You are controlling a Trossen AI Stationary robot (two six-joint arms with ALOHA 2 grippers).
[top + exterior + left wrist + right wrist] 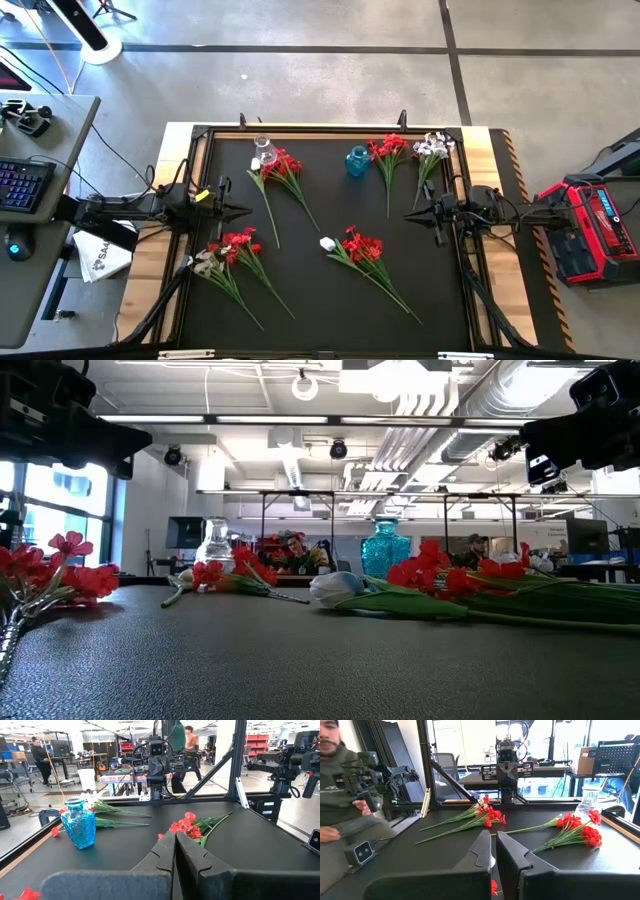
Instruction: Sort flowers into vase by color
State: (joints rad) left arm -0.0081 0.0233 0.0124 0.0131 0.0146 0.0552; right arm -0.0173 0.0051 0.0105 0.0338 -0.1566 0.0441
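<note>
Nothing is sorted yet, judging by the black table [330, 300]: both vases stand empty at its far side, the clear vase [264, 152] to the left, the blue vase [357, 160] right of it. All the flowers lie flat: red sprigs [283, 167] beside the clear vase, red sprigs [388, 150] and a white sprig [432, 148] far right, and mixed bunches near left [228, 250] and centre [362, 247]. The left gripper [240, 210] and right gripper [412, 214] hover at mid-table, clenched and empty.

Five flower bunches [284, 166], two vases [357, 160]
</note>
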